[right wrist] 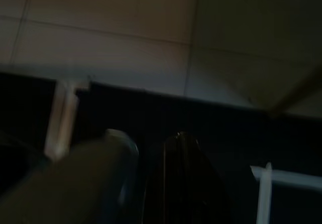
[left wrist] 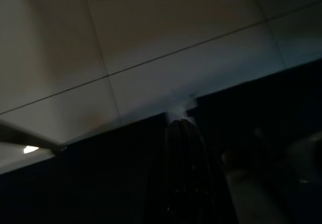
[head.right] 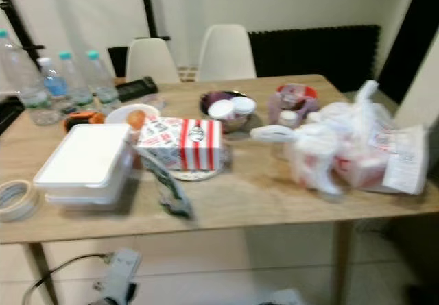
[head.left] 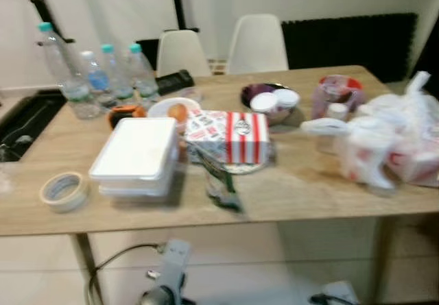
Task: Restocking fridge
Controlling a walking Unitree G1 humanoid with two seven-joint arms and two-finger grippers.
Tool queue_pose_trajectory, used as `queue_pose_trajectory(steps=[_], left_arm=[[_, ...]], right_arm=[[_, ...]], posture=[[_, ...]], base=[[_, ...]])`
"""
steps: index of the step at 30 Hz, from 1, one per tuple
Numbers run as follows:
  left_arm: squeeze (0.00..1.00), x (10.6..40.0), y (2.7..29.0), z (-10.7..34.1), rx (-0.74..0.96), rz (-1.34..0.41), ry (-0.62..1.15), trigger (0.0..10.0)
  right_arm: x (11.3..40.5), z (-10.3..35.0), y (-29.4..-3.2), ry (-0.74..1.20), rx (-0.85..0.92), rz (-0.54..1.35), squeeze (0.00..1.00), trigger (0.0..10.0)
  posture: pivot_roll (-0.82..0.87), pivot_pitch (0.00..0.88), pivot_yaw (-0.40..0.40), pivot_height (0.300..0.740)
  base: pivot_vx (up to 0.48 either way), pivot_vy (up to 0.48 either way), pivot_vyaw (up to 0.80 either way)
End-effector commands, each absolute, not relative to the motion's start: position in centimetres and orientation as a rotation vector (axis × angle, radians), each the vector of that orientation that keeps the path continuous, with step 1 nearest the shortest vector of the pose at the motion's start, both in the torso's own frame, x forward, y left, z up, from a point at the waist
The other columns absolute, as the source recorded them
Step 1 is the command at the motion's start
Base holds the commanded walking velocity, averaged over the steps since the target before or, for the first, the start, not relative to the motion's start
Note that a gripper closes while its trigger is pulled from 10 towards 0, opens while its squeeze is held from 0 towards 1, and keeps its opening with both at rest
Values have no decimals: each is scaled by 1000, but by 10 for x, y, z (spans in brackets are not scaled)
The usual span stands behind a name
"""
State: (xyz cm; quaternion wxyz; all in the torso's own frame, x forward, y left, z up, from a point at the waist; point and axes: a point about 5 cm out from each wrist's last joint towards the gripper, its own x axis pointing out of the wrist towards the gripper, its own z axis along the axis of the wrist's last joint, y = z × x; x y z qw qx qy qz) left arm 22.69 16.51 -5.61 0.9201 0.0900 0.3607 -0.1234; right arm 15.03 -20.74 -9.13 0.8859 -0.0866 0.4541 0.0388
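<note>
We stand before a wooden table (head.left: 309, 188) covered with groceries, and the picture is a little blurred. At the far left corner stand four water bottles (head.left: 103, 79), three with turquoise caps and one with a white cap, close together. In front of them lies a white lidded box (head.left: 137, 155), and just beside its right side a red and white striped carton (head.left: 236, 138) rests on a plate. Between the box and the bottles we see a white bowl (head.left: 173, 110) with something orange in it. A roll of tape (head.left: 64, 191) lies near the front left edge, apart from the box. In the middle of the table stands a dark bowl (head.left: 264, 99) holding two white lidded cups. On the right a heap of white plastic bags (head.left: 387, 140) covers the table. Behind the table stand two white chairs (head.left: 257, 44).

Our left gripper (left wrist: 183, 173) and our right gripper (right wrist: 183, 178) both hang low over the tiled floor (left wrist: 151, 43), in deep shade. We cannot tell if their fingers are released or clenched.
</note>
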Motion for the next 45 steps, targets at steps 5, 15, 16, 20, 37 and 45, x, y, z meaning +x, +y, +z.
queue_pose_trajectory(steps=[5, 15, 16, 20, 37, 45], left_arm=[[0, 224, 167, -58, 201, -264, 760, 10000], [0, 225, 165, -58, 201, -274, 756, 10000], [0, 225, 165, -58, 201, -274, 756, 10000], [0, 226, 168, -56, 216, -245, 739, 10000], [0, 220, 176, -60, 206, -207, 745, 10000], [0, 210, 179, -66, 206, -186, 786, 10000]], right_arm=[[142, -94, -208, 957, -170, 76, 0, 10000], [140, -94, -211, 969, -171, 67, 0, 10000], [140, -94, -211, 969, -171, 67, 0, 10000], [142, -94, -208, 967, -170, 69, 0, 10000], [160, -86, -201, 935, -178, 304, 0, 10000], [164, -81, -199, 902, -191, 439, 0, 10000]], posture=[[-47, 44, 53, 726], [-43, 42, 54, 726], [-43, 42, 54, 726], [-45, 41, 54, 726], [-55, 30, 45, 726], [-64, 33, 44, 726]], base=[[0, -480, 0], [0, -320, 0], [0, 0, 0], [0, 0, 0], [0, 0, 0], [0, 0, 0]])
